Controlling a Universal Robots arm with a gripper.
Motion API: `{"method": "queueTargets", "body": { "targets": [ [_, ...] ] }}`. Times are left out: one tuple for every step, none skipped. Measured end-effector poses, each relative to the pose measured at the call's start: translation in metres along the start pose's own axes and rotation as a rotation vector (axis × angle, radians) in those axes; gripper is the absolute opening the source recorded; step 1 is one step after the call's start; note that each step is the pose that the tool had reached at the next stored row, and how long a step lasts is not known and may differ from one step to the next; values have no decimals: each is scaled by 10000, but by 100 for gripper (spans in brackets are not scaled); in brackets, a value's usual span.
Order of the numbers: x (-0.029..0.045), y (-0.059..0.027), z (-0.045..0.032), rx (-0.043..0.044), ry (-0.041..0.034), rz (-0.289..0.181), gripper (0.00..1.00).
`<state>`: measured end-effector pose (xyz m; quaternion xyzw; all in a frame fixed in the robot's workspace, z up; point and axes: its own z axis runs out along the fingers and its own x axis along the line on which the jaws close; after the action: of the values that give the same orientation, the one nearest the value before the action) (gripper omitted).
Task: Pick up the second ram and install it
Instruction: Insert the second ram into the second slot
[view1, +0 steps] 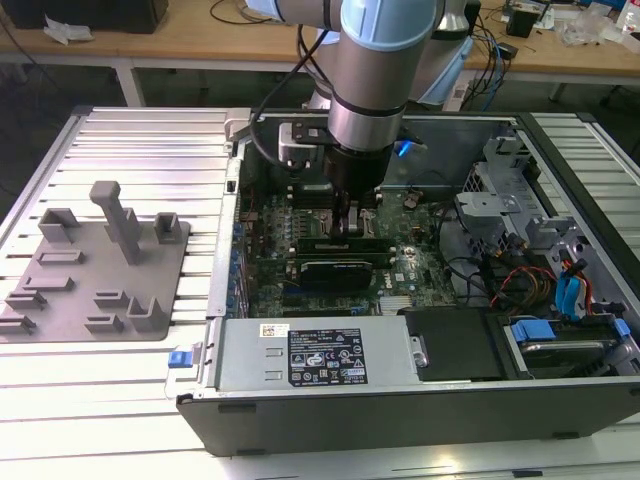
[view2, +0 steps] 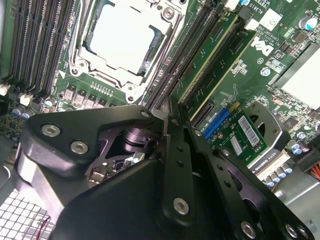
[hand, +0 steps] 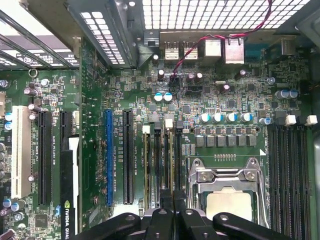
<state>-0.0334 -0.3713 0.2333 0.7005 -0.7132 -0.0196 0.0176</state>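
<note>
Open computer case, hand low over upright second ram beside CPU socket

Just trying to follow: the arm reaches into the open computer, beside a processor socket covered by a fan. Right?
Not quite: the arm reaches into the open computer, but the processor socket is bare, no fan on it, as the second wrist view shows.

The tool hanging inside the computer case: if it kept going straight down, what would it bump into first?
Most likely the green memory sticks in their slots beside the CPU socket. The tool points straight down at them; the remaining gap is unclear.
</note>
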Motion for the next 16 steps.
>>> {"method": "queueTargets", "body": {
  "targets": [
    [-1,-1,8,0,-2,-1,9],
    [0,-1,21,0,-1,-1,9],
    [0,-2,35,0,-2,-2,9],
    [0,-2,42,0,-2,-3,9],
    [0,-2,46,0,-1,-3,9],
    [0,-2,47,-1,1,-3,9],
    [0,-3,57,0,-1,-3,9],
    [0,-3,57,0,0,-3,9],
    [0,-3,57,0,0,-3,9],
    [0,-3,57,2,0,-4,9],
    [0,-3,57,0,0,-4,17],
    [0,-3,58,0,0,-4,17],
    [-1,-3,52,1,-2,-3,17],
    [0,-1,11,1,-2,-3,17],
    [0,2,-36,0,0,-3,17],
    [0,5,-88,0,0,-3,17]
  ]
}}
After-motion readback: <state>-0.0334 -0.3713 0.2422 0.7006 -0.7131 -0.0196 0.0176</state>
